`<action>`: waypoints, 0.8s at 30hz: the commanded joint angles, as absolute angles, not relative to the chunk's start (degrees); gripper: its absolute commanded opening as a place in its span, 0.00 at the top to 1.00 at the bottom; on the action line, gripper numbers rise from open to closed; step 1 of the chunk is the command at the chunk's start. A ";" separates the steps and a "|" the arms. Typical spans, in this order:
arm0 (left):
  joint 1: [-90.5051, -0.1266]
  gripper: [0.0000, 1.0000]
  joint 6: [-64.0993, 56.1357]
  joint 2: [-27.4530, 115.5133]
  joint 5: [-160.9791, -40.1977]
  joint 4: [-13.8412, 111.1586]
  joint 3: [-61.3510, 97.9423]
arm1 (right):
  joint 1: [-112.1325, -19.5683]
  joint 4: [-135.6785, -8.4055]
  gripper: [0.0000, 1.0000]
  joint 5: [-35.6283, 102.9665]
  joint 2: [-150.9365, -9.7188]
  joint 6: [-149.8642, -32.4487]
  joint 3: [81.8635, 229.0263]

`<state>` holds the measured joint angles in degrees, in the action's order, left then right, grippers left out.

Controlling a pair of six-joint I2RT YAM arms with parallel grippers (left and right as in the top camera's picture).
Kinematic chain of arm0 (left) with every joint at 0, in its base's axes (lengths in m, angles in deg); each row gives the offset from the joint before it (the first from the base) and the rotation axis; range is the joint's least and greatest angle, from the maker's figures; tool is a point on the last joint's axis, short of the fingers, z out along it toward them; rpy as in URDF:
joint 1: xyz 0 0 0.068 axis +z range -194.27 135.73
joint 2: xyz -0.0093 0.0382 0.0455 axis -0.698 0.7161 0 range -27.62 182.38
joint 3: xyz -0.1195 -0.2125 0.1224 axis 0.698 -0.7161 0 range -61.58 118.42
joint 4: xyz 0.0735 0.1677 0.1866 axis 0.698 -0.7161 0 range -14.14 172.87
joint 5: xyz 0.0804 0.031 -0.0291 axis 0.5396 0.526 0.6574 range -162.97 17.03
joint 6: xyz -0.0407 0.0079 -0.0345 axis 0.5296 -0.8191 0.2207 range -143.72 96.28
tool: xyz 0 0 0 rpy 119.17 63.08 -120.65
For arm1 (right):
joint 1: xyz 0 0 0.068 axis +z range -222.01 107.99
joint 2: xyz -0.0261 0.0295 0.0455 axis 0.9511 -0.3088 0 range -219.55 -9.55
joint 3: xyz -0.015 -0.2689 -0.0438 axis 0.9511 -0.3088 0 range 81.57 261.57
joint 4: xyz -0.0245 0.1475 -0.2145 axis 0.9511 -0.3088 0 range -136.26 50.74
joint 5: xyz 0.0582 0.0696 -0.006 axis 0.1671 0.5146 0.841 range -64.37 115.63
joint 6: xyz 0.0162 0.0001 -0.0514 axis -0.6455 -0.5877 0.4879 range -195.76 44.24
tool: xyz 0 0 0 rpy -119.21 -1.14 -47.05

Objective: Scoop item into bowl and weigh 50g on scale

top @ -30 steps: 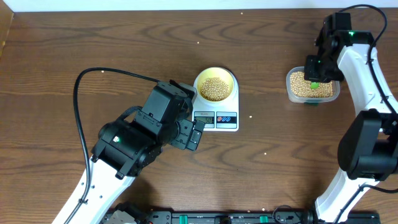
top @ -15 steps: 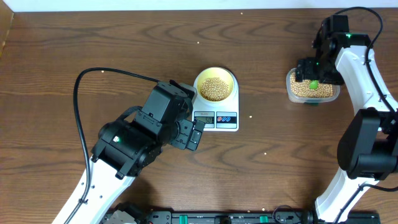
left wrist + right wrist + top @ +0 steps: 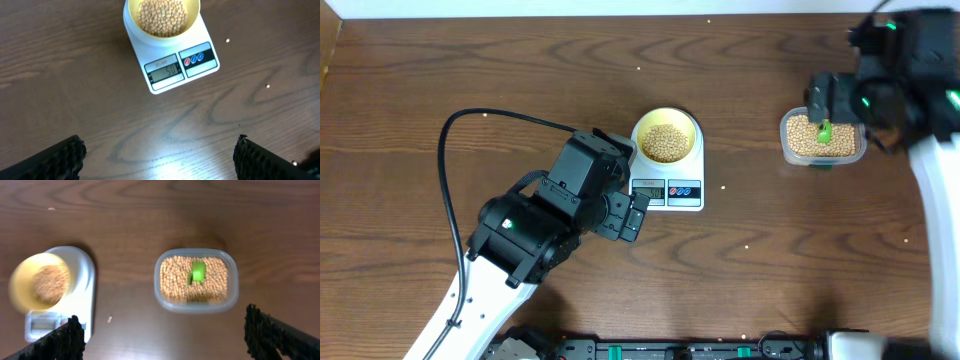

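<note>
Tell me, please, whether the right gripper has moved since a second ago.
Yes. The right gripper has risen away from the clear tub, looming larger and blurred overhead; the tub has stayed put, with the green scoop left in its beans.

A faint "50" on the grey display (image 3: 165,71) of the scale (image 3: 207,52)

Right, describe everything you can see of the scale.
The scale is a flat white slab, plastic by the look, with rounded corners, lying level on the wooden table near its middle. Its front strip carries a small grey display, which seems to read 50, and beside it a red button and two blue buttons. The pale yellow bowl of beans stands on its platform, covering most of it. Nothing else touches it.
</note>
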<state>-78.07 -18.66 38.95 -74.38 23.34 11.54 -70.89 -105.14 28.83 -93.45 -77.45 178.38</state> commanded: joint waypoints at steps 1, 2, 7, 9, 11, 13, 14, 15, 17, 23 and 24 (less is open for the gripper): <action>-77.98 0.03 -19.18 39.04 -74.69 23.34 12.53 | -68.88 -110.87 0.01 25.20 -81.34 -78.46 179.11; -77.98 0.03 -19.18 39.04 -74.69 23.36 12.55 | -68.40 -112.79 0.01 24.17 -78.76 -79.16 179.04; -77.98 0.03 -19.18 39.04 -74.69 23.34 12.55 | -65.97 -121.23 0.01 17.22 -65.56 -86.79 175.67; -77.98 0.03 -19.18 39.04 -74.69 23.36 12.55 | -65.47 -121.47 0.01 12.46 -60.10 -90.57 171.96; -77.98 0.03 -19.18 39.04 -74.69 23.34 12.55 | -65.31 -121.14 0.01 6.88 -54.33 -92.75 167.19; -77.98 0.03 -19.18 39.04 -74.69 23.34 12.55 | -65.31 -120.36 0.01 -1.31 -44.49 -98.30 158.78; -77.98 0.03 -19.18 39.04 -74.69 23.34 12.53 | -65.31 -118.98 0.01 -4.05 -40.84 -101.98 155.46; -77.98 0.03 -19.18 39.04 -74.69 23.34 12.55 | -65.31 -117.01 0.01 -6.71 -37.02 -106.04 151.83; -77.98 0.03 -19.18 39.04 -74.69 23.36 12.55 | -65.31 -112.75 0.01 -11.08 -30.46 -112.60 145.66; -77.98 0.03 -19.18 39.04 -74.69 23.36 12.55 | -65.31 -100.79 0.01 -15.04 -11.71 -118.76 128.24; -77.98 0.03 -19.18 39.04 -74.69 23.34 12.55 | -65.34 -99.57 0.01 -13.14 -9.50 -116.93 126.19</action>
<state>-78.07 -18.68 39.01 -74.45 23.27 11.65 -65.60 -101.80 -11.00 -15.73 -113.65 132.68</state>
